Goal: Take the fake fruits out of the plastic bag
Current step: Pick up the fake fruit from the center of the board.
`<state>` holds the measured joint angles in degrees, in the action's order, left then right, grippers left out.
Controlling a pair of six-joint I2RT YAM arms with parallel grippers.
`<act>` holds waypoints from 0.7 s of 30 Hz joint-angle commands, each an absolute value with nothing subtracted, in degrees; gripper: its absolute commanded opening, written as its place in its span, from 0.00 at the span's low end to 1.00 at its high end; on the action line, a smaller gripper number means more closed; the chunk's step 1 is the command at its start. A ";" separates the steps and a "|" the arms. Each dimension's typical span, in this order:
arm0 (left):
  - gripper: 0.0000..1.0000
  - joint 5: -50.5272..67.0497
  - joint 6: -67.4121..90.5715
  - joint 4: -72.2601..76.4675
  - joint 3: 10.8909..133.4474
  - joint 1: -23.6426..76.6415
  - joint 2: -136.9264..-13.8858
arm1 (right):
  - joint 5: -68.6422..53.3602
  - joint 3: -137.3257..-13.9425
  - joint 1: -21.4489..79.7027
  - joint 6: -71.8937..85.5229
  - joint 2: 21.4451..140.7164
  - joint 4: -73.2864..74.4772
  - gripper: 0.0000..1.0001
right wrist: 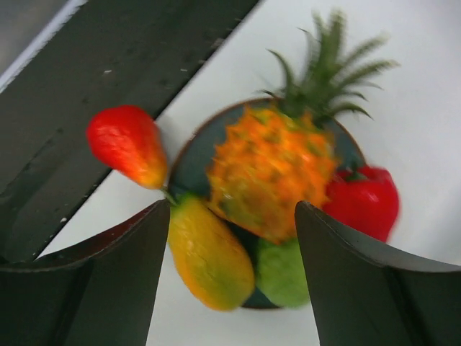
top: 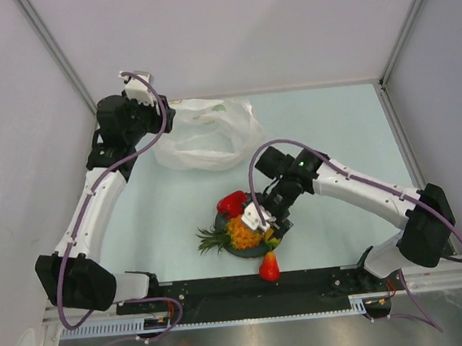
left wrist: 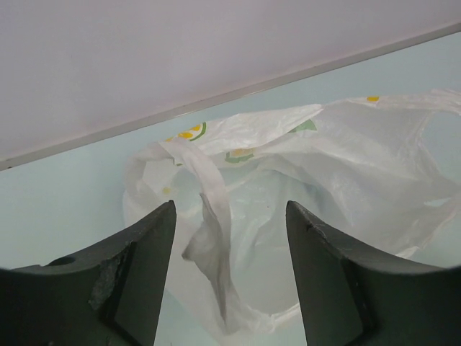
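The left hand (left wrist: 230,209) stands well open, its dark fingers parted and gripping nothing. A twisted handle loop (left wrist: 209,216) of the plastic bag (left wrist: 346,166) rises in the gap between them, and it seems to touch neither finger. The bag lies straight ahead of and below this hand, slumped low on the far part of the surface (top: 332,122). It is thin, crinkly, translucent white film with small yellow-green prints, and no coloured shape shows through it.

The right hand (right wrist: 232,209) is also open and holds nothing. The fake fruits (top: 238,233) lie directly beneath it, heaped on a dark round plate (right wrist: 189,166). The pineapple (right wrist: 270,169), knobbly orange with a spiky green crown, sits just past the fingertips. Its long axis slants away to the right, with the crown farthest from the hand. A smooth yellow mango-like piece (right wrist: 209,259) lies close beside the finger on the left of the wrist view; the blur hides whether they touch. A green ball (right wrist: 281,274) nestles under the pineapple, and a glossy red pepper-like piece (right wrist: 364,202) sits beyond the other finger. A red strawberry-shaped piece (right wrist: 126,144) lies off the plate at the edge of the black rail (right wrist: 108,72).

The bag looks emptied, so the task seems all but done. The left hand is nearer the bag, and that limp loop could snag a finger as the hand pulls away.
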<state>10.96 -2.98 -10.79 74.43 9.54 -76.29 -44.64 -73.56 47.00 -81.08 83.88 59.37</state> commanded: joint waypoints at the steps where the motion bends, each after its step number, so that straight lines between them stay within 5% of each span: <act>1: 0.68 12.22 -1.85 -9.49 72.25 9.05 -73.04 | -46.40 -71.02 51.67 -94.30 83.41 66.35 0.72; 8: 0.69 12.83 -0.88 -9.40 69.44 9.05 -70.40 | -47.02 -66.10 57.83 -102.48 85.07 67.85 0.66; 21: 0.70 13.62 -0.44 -8.79 66.53 9.05 -68.47 | -43.77 -65.21 61.52 -95.01 95.71 59.67 0.67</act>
<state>12.43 -1.43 -10.81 67.13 9.54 -69.84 -45.04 -65.43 60.93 -95.50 94.00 60.40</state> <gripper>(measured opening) 0.702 0.665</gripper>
